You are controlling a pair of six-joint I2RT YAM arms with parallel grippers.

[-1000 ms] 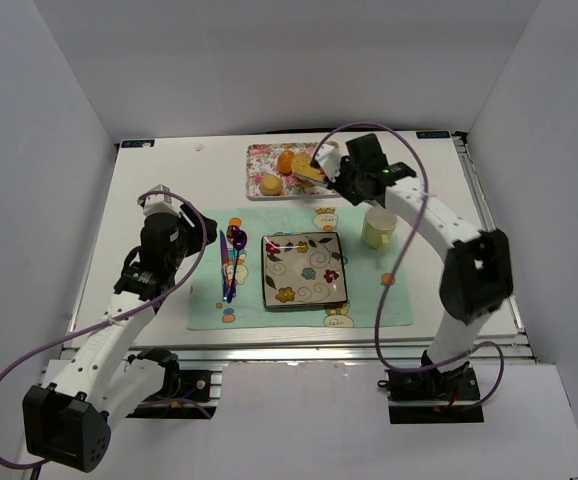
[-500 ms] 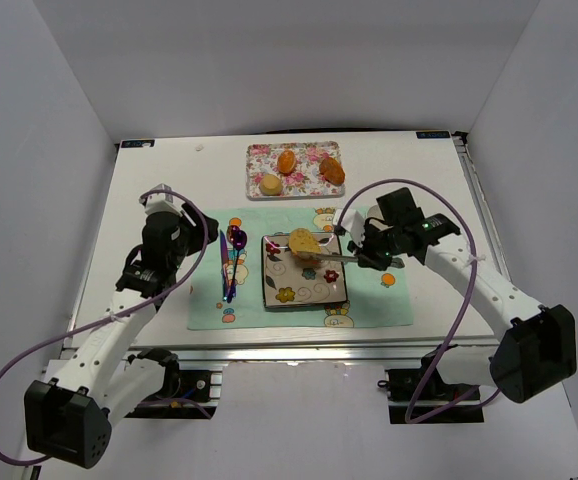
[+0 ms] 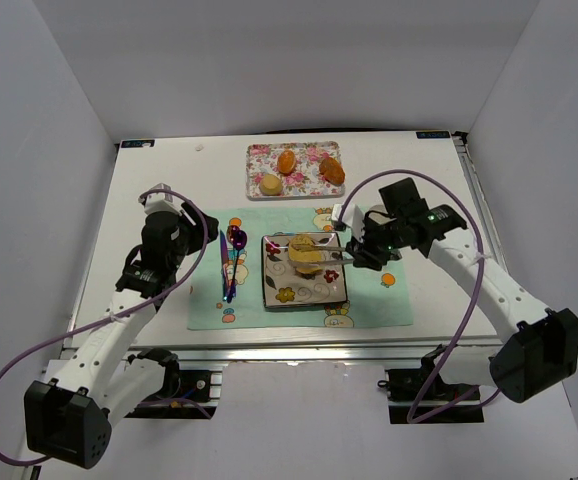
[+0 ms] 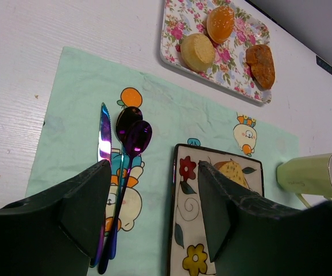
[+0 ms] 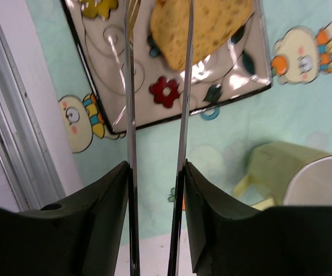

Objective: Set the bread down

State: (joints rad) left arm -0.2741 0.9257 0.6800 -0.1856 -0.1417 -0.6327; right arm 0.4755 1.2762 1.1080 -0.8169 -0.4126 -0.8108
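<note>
Golden bread (image 3: 307,252) lies on the plate (image 3: 277,292), so I judge placement nearly done. My right gripper (image 5: 154,190) clamps tongs (image 5: 130,115) reaching over it; withdrawing them is left. Left gripper (image 4: 151,178) hangs spread, empty.

You won't get any readable text out of these. The only label-type things are a small blue sticker (image 3: 139,143) at the far left corner of the table (image 3: 169,170) and another blue sticker (image 3: 434,132) along the far edge on the right. Both are way too tiny in the top view to make out a single letter. The left wrist view catches a dark tag (image 4: 325,64) on that far edge too, and it's just a blur. No brands, numbers or signs you can actually read.
</note>
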